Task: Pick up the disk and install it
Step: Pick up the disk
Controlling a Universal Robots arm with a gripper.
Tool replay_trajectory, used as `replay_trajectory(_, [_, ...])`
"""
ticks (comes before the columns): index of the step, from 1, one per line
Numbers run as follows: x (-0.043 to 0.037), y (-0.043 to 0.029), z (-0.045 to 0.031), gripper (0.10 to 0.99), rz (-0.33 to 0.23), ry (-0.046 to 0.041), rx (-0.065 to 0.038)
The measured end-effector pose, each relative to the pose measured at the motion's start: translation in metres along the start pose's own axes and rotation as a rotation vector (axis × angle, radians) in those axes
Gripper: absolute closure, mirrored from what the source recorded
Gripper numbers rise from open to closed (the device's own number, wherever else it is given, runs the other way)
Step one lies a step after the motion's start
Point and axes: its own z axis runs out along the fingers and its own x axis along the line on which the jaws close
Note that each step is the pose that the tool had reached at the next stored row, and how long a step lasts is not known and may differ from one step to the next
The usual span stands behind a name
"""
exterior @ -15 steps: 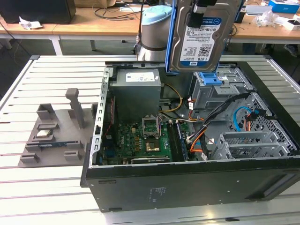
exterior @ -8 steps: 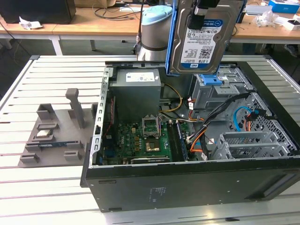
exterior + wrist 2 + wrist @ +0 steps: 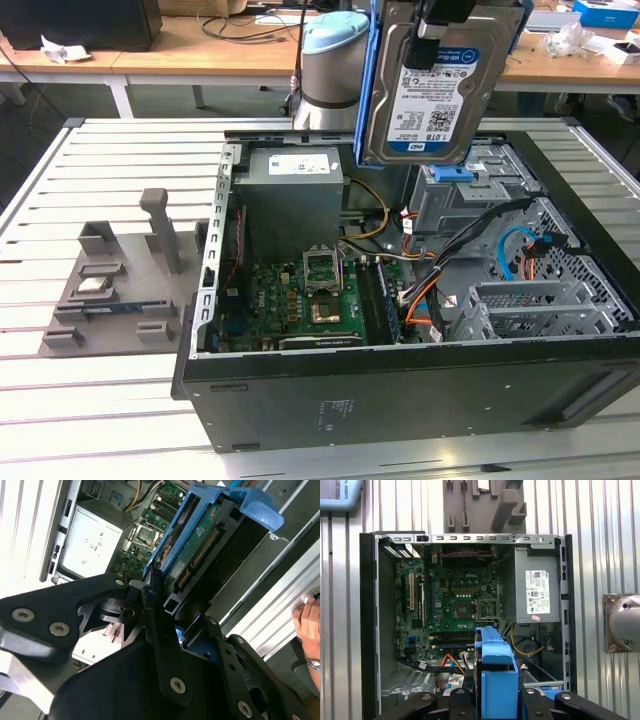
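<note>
The disk (image 3: 425,95), a silver drive with a white-and-blue label in a blue caddy, hangs upright in the air above the back of the open computer case (image 3: 400,390). My gripper (image 3: 438,30) is shut on its upper end. In the second wrist view the gripper (image 3: 159,597) clamps the caddy, and the disk (image 3: 200,545) shows its green circuit board. In the first wrist view the disk's blue caddy (image 3: 495,677) sits edge-on between the fingers (image 3: 464,697), over the case's cable area.
Inside the case are a grey power-supply box (image 3: 293,190), the motherboard (image 3: 300,300), a drive cage (image 3: 470,195) with a blue bracket (image 3: 450,172), and cables. A grey fixture (image 3: 110,290) lies on the exterior view's left. A person's hand (image 3: 307,622) rests beside the case.
</note>
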Motion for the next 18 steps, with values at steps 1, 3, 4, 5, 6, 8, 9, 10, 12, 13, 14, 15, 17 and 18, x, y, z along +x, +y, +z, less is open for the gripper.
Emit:
replay_trajectory(1, [0.0011,0.0000,0.0000,0.722,0.000,0.0000,0.000])
replay_trajectory(3, [0.0035,-0.0001,0.0000,0.722,0.000,0.0000,0.000])
replay_trajectory(4, [0.0045,-0.0001,0.0001,0.722,0.000,0.0000,0.000])
replay_trajectory(5, [0.0056,-0.0002,0.0001,0.722,0.000,0.0000,0.000])
replay_trajectory(6, [0.0064,-0.0002,0.0001,0.722,0.000,0.0000,0.000])
replay_trajectory(8, [0.0088,-0.0003,0.0001,0.722,0.000,0.0000,0.000])
replay_trajectory(9, [0.0097,-0.0003,0.0001,0.722,0.000,0.0000,0.000])
replay_trajectory(10, [0.0106,-0.0003,0.0002,0.722,0.000,0.0000,0.000])
replay_trajectory(12, [0.0132,-0.0004,0.0002,0.722,0.000,0.0000,0.000])
replay_trajectory(13, [0.0141,-0.0004,0.0002,0.722,0.000,0.0000,0.000])
replay_trajectory(14, [0.0150,-0.0005,0.0002,0.722,0.000,0.0000,0.000])
replay_trajectory(15, [0.0169,-0.0005,0.0002,0.722,0.000,0.0000,0.000])
replay_trajectory(17, [0.0191,-0.0006,0.0003,0.722,0.000,0.0000,0.000])
replay_trajectory(18, [0.0209,-0.0007,0.0003,0.722,0.000,0.0000,0.000])
